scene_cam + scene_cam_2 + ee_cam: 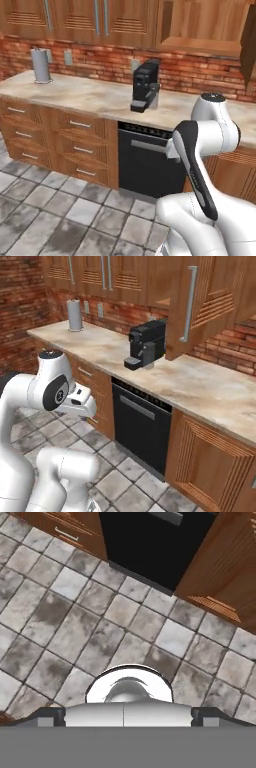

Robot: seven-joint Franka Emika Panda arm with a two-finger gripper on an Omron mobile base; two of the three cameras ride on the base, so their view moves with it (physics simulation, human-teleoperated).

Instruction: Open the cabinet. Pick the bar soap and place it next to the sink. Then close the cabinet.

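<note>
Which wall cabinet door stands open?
The cabinet door above the coffee machine, swung out over the counter. The doors left of it sit flush and shut.

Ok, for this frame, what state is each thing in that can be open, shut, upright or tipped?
Warm-brown wooden wall cabinet with long silver bar handle: door swung open.
Neighbouring brown wall cabinets: doors shut.
Black dishwasher under the counter: door shut.
Wooden drawer units with short handles: all shut.
Black coffee machine: upright on the counter.
Grey paper-towel roll: upright.
Two-finger gripper: closed, holding nothing.
</note>
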